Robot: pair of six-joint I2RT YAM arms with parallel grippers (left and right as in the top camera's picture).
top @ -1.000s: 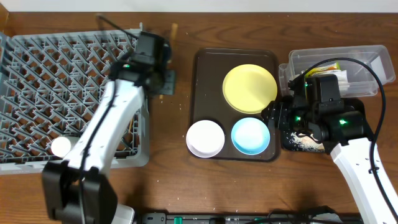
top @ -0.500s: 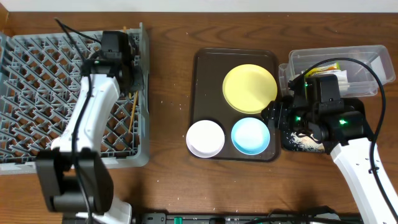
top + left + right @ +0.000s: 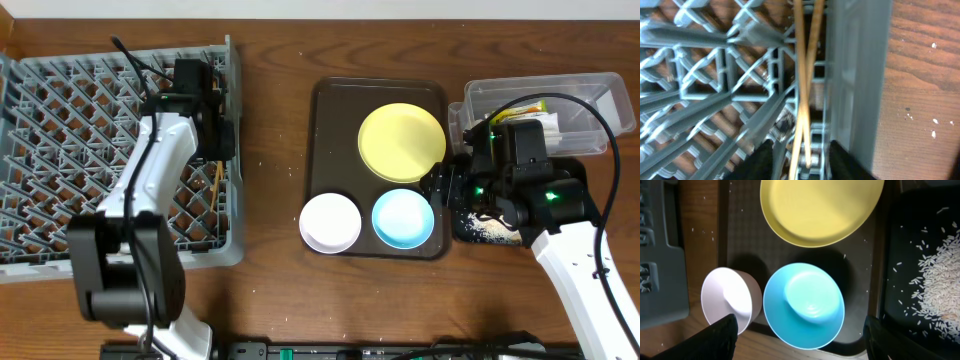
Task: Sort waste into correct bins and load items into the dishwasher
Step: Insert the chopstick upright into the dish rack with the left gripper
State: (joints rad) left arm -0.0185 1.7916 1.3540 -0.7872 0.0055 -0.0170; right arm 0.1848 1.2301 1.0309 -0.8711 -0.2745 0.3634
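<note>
1. Crossing beside the rack (image 3: 855,75) wall, two chopsticks (image 3: 801,75) read as a pair only in the left wrist view, between the left gripper's (image 3: 801,161) parted, empty fingers.
2. Wooden table (image 3: 280,200); rack sits left of the brown tray (image 3: 330,130), rice (image 3: 940,280) in the black tray (image 3: 900,245) right of it.
3. Open, the right gripper (image 3: 799,337) hangs above the tray's blue bowl (image 3: 804,305).

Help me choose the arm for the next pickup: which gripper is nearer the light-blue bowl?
Right. The right gripper hovers open at the light-blue bowl's upper right edge; the left gripper is far across the table, over the chopsticks in the grey rack.
</note>
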